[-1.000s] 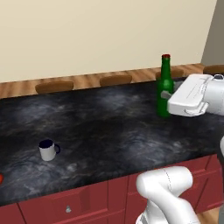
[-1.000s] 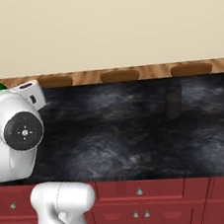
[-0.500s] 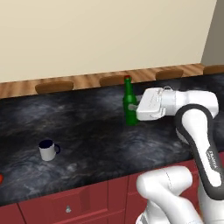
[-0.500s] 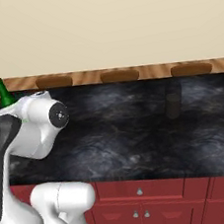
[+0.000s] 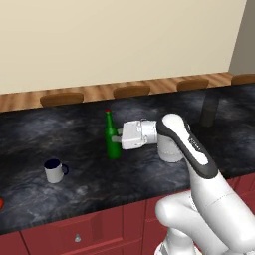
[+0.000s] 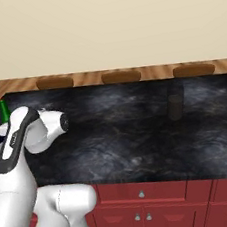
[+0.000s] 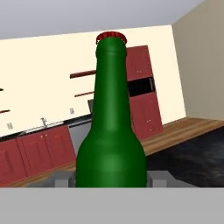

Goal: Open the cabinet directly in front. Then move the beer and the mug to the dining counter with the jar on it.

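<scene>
Hand (image 5: 115,140) clamped on the beer (image 5: 112,137), standing it on the bench (image 5: 149,169) near the mug (image 5: 54,171); next, let go.

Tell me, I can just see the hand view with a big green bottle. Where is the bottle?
Observer: The beer is upright over the dining counter, with the gripper closed around its body.
Operator: Is the mug close?
Observer: The mug stands on the counter apart from the bottle, nearer the front edge.
Operator: Anything else on there?
Observer: A dark jar stands far off toward the other end.
</scene>
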### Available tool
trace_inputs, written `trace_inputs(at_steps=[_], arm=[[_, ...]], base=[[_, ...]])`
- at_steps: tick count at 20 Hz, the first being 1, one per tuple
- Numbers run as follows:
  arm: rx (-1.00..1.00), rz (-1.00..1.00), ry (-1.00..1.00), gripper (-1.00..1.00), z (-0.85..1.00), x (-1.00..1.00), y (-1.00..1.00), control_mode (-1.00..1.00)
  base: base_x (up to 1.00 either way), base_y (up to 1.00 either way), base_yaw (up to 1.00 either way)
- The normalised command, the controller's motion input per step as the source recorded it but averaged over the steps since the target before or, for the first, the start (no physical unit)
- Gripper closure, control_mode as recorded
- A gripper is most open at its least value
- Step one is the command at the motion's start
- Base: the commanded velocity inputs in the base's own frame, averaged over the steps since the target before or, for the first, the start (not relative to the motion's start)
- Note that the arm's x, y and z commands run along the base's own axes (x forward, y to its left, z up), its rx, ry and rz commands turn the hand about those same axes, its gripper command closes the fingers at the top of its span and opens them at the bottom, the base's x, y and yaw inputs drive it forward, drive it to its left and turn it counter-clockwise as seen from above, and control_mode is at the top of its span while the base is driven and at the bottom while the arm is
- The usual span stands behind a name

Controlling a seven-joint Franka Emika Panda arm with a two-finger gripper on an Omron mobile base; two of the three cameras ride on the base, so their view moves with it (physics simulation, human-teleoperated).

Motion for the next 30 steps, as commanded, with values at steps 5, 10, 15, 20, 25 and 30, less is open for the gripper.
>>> trace_inputs(at_steps=[5, 10, 15, 20, 25, 30], arm=[[0.0, 0.03, -0.05, 1.0, -0.15, 0.0, 0.11, -1.0], [0.0, 0.12, -0.16, 1.0, -0.48, -0.17, 0.06, -1.0], [0.03, 0.11, -0.14, 1.0, -0.35, -0.14, 0.0, -1.0], [0.02, 0.06, -0.05, 1.0, -0.33, 0.0, 0.0, -1.0], [0.03, 0.03, -0.01, 1.0, -0.51, 0.0, 0.0, -1.0], [0.0, 0.03, 0.0, 1.0, -0.5, 0.0, 0.0, -1.0]], base=[[0.0, 0.0, 0.0], [0.0, 0.0, 0.0], [0.0, 0.0, 0.0], [0.0, 0.0, 0.0], [0.0, 0.0, 0.0], [0.0, 0.0, 0.0]])
